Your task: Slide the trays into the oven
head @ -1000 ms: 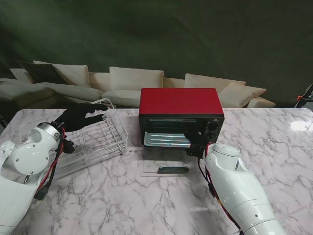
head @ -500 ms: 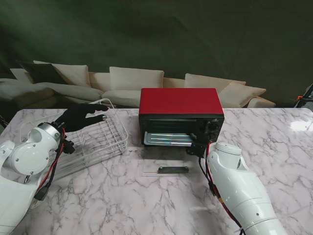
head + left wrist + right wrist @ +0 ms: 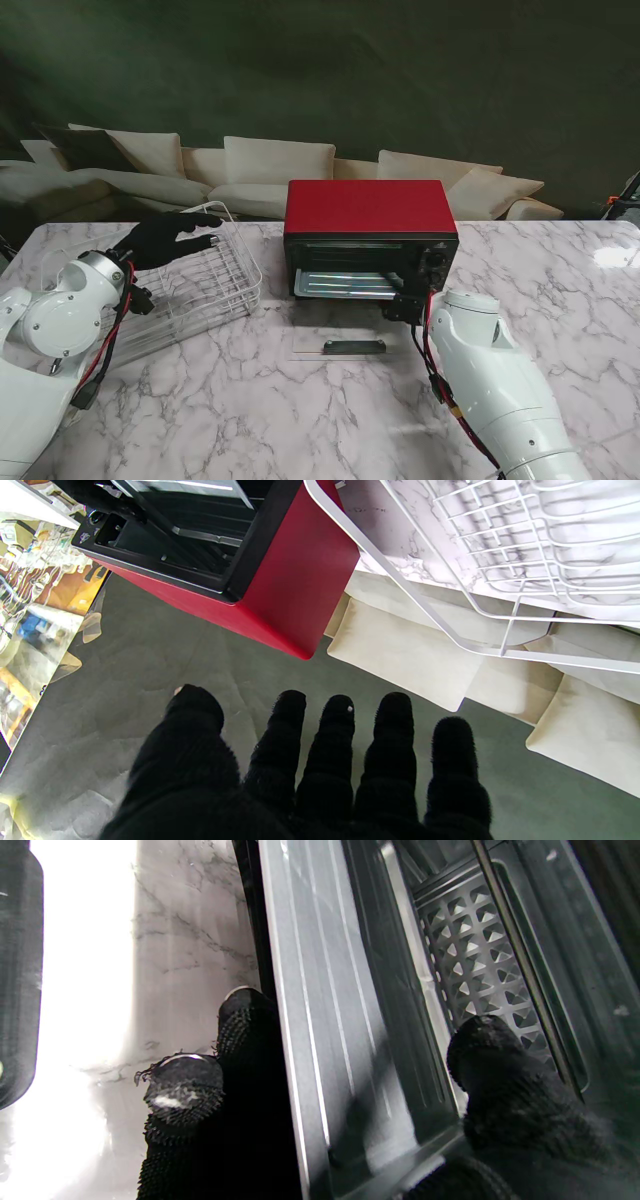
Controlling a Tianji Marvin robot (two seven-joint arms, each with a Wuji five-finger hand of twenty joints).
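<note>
Partly done: my right hand (image 3: pixel 350 1120) clamps a metal tray (image 3: pixel 320 990) half inside the oven (image 3: pixel 370 215); left hand (image 3: pixel 165 238) splayed, idle at ten o'clock.

Oven (image 3: pixel 370 238) at table (image 3: pixel 240 410) centre, toward far edge, door (image 3: pixel 345 333) dropped flat on table on near side; tray (image 3: pixel 345 285) part-way into oven mouth, projecting over door. Wire rack (image 3: pixel 205 275) on table just left of oven, left hand (image 3: pixel 165 240) over rack's far part, fingers apart, nothing held. Right hand (image 3: pixel 405 300) at tray's right end beside oven's right front corner, fingers (image 3: pixel 240 1030) under tray edge and thumb (image 3: pixel 480 1045) over it.
</note>
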